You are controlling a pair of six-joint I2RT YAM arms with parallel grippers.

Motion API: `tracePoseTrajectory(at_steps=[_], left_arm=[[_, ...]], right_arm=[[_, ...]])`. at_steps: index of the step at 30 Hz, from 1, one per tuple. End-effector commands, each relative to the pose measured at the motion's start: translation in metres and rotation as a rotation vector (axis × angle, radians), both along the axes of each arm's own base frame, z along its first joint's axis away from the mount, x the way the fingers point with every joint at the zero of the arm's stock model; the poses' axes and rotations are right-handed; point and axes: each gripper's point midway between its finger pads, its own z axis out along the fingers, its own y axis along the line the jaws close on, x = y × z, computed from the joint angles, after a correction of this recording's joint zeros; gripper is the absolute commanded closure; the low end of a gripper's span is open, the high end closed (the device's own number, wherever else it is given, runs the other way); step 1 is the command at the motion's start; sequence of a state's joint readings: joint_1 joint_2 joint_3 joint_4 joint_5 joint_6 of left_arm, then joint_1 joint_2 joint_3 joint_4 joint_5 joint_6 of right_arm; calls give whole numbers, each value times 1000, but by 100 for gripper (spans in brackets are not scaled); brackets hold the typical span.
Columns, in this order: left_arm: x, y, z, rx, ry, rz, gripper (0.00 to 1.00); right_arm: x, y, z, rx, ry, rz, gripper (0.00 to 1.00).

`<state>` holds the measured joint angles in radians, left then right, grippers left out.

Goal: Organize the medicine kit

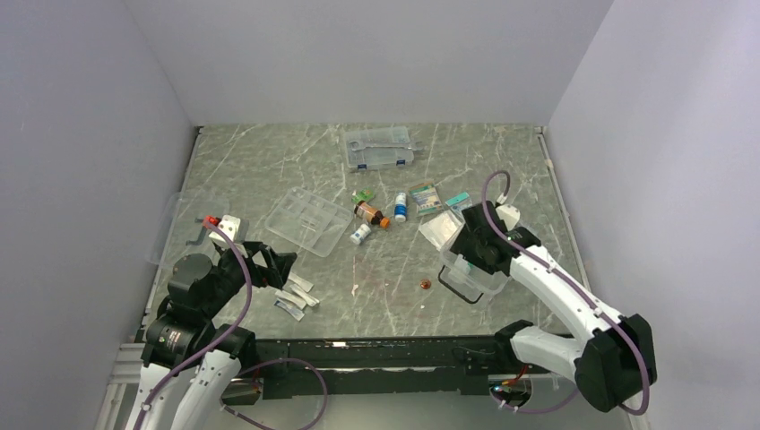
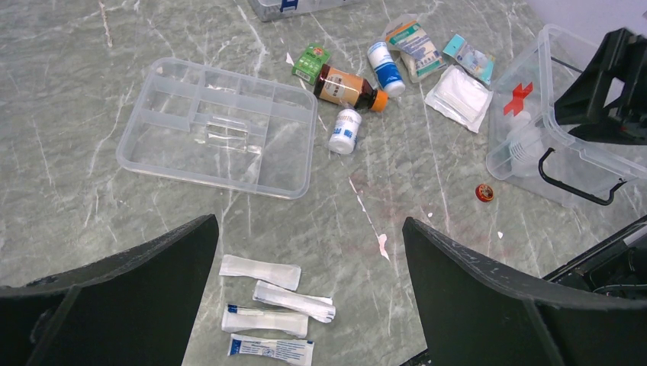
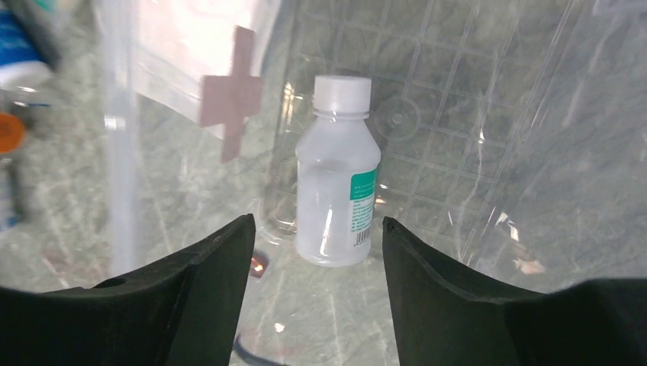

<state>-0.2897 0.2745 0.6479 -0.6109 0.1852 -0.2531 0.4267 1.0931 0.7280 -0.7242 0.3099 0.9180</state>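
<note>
Marbled surface point(image 1: 376, 296), stowing step by the look: your right fingers point(image 3: 206, 274) hang parted, clear of the white bottle point(image 3: 336, 191) lying inside the red-cross box point(image 2: 507, 145), left fingers point(image 2: 152, 259) wide above the packets point(image 2: 263, 305); lift clear, fetch a blue-and-white bottle next.

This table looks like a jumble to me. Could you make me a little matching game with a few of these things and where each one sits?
Things:
1. translucent teal-labelled bottle
2. orange-capped brown bottle
3. four white packets
4. divided tray

Places:
A. lying on its side beside the green packet
B. inside the red-cross box
C. in a row close to the open left gripper
D. flat on the table, just left of the brown bottle

Pairs: 1-B, 2-A, 3-C, 4-D
</note>
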Motion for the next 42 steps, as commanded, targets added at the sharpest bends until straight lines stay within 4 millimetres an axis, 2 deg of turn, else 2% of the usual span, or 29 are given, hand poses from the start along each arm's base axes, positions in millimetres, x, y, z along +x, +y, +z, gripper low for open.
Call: tracePoseTrajectory(at_steps=[1, 3, 6, 8, 10, 13, 18, 21, 30, 37, 42], left_arm=[[0, 0, 16, -18, -40, 7, 1], [0, 1, 16, -17, -39, 9, 1], [1, 0, 15, -17, -36, 8, 1], [1, 0, 14, -15, -33, 6, 1], [1, 0, 14, -15, -31, 6, 1], [2, 0, 14, -15, -30, 10, 1], [3, 0, 13, -14, -22, 10, 1], [3, 0, 12, -12, -15, 12, 1], [5, 1, 8, -2, 2, 16, 1], [6, 2, 8, -1, 1, 22, 1], [7, 1, 7, 2, 8, 20, 1]], right_arm=[[7, -6, 28, -12, -61, -35, 34], [8, -6, 38, 1, -90, -36, 33], [13, -7, 64, 14, -167, -30, 33], [20, -8, 94, 5, -229, -14, 33], [26, -9, 114, -12, -260, 5, 33], [39, -2, 144, -14, -328, 61, 33], [61, 18, 174, 20, -399, 144, 33], [74, 37, 177, 48, -394, 210, 33], [99, 122, 183, 14, -443, 503, 33], [123, 158, 150, -15, -354, 566, 32], [133, 208, 132, 35, -346, 762, 31]])
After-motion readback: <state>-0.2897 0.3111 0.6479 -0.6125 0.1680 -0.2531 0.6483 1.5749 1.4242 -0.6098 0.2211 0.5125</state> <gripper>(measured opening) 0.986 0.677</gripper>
